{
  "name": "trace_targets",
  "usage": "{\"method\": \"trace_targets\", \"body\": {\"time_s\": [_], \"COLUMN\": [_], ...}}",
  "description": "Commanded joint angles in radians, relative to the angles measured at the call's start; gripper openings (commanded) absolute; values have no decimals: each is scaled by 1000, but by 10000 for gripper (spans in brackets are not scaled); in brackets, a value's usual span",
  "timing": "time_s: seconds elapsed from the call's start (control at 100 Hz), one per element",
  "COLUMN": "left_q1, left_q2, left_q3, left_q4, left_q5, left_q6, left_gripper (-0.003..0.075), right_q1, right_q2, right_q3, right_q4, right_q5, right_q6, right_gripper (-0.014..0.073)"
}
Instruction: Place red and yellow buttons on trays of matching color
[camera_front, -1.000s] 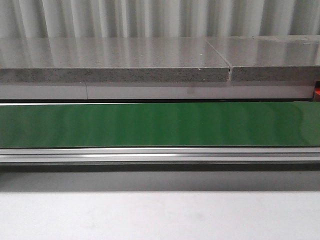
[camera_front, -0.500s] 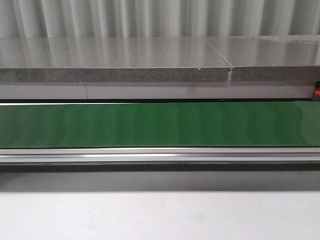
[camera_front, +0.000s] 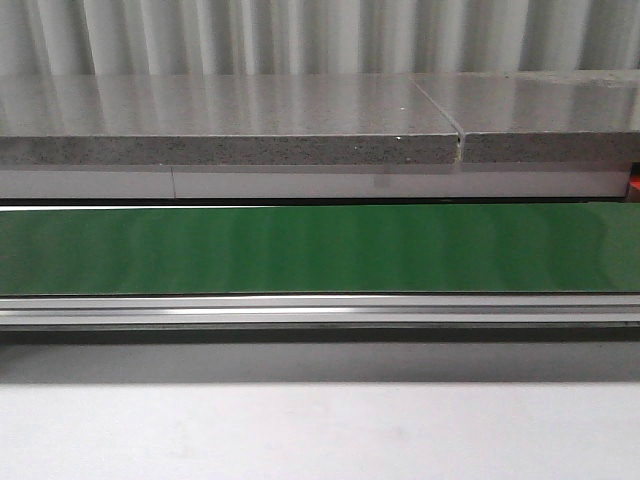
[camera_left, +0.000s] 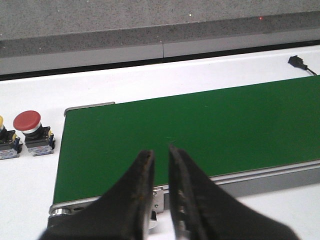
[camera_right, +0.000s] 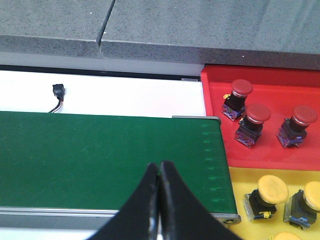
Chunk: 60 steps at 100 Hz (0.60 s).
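Belt (camera_front: 320, 248) is the landmark: a bare green conveyor strip running across the scene, with nothing riding on it in any view.

Nearest the left wrist camera, the left gripper (camera_left: 161, 159) hangs over the belt's near rail with a narrow gap between its fingers, so it is nearly closed and grasps nothing. Off the belt's end in that view, on the white table (camera_left: 30, 185), stands one red button (camera_left: 31, 131) on its dark switch block. Touching or just beside it at the frame edge is a sliver of a yellow button (camera_left: 4, 140). These look like the pieces still to be sorted.

Nearest the right wrist camera, the right gripper (camera_right: 160, 172) is clenched, fingertips touching, empty, and poised over the belt's near edge. Past the belt's other end lies the yellow tray (camera_right: 240, 182), and beyond it, farther from the camera, the red tray (camera_right: 212, 107).

My judgement is that the step in hand is fetching the loose red button. To do it well, the left fingers should spread wider than the cap or the block, come down square over it, and close on the block's flat sides, keeping clear of the yellow neighbour so it is not knocked.

Counts: three red buttons on the red tray; two yellow buttons plainly on the yellow tray, with the rim of a possible third at the frame edge; one red and one partly seen yellow on the table.
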Motion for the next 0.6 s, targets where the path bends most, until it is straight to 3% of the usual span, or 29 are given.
{"method": "trace_targets", "body": {"time_s": [0.0,0.1,0.17,0.43,0.59], "left_q1": [-7,-7,-7,-5,35], "left_q2": [12,12,12,12,75], "left_q3": [-27,-27,-27,-33,-107], "left_q4": [-18,-21,-22,-22,48], "left_q5": [-72,-76,-78,-110,-134], "left_q6": [-11,-11,-11,-21,-220], "left_gripper": [317,579,675,681,670], "right_q1": [2,2,2,2,2], "right_q2": [0,0,0,0,0], "right_q3": [-27,-27,-27,-27,-27], "right_q4": [3,3,3,3,3], "right_q5": [-79,-79,-79,-79,-79], "right_q6": [-11,-11,-11,-11,-11], "right_gripper": [-68,-68,-68,-68,-68]}}
